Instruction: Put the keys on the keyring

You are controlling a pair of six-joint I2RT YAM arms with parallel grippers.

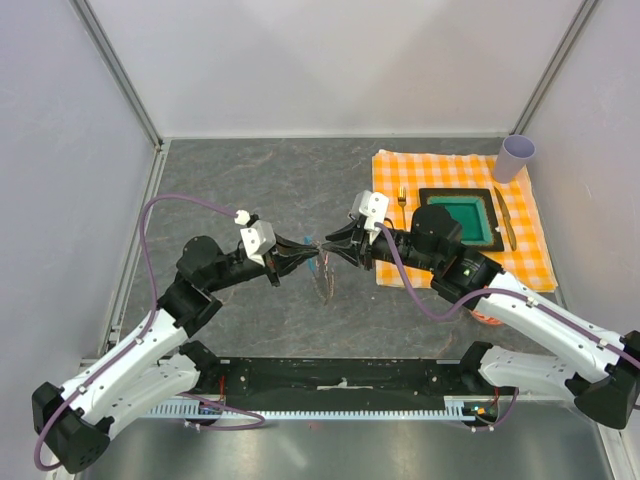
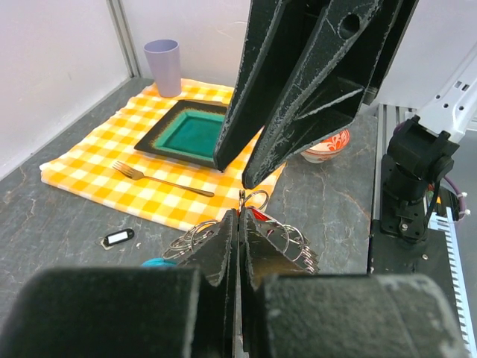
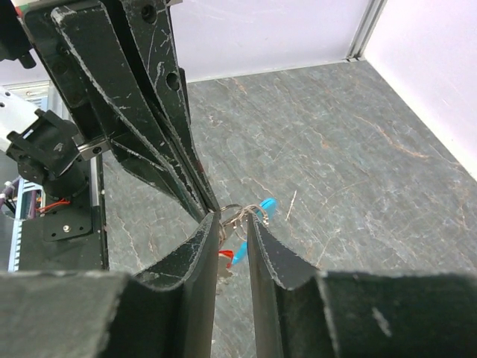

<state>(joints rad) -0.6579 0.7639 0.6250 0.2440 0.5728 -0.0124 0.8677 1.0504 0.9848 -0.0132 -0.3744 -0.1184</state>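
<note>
My two grippers meet tip to tip above the dark table. The left gripper (image 1: pixel 308 247) (image 2: pixel 240 216) is shut on a thin metal ring of the keyring (image 2: pixel 195 237). The keyring's chain and rings hang below it (image 1: pixel 325 280), with the blue plastic piece (image 3: pixel 264 206) behind them. The red-headed key (image 3: pixel 226 256) dangles among the rings and shows in the left wrist view (image 2: pixel 258 215). The right gripper (image 1: pixel 332 247) (image 3: pixel 232 224) has its jaws a narrow gap apart. The rings lie at its tips, and I see no grip on them.
An orange checked cloth (image 1: pixel 395 165) at the right holds a green plate (image 1: pixel 460 218), a fork (image 1: pixel 402 205) and a knife (image 1: pixel 505 232). A lilac cup (image 1: pixel 516 157) stands at its far corner. A red-patterned bowl (image 2: pixel 328 145) and a black-and-white fob (image 2: pixel 118 238) lie nearby.
</note>
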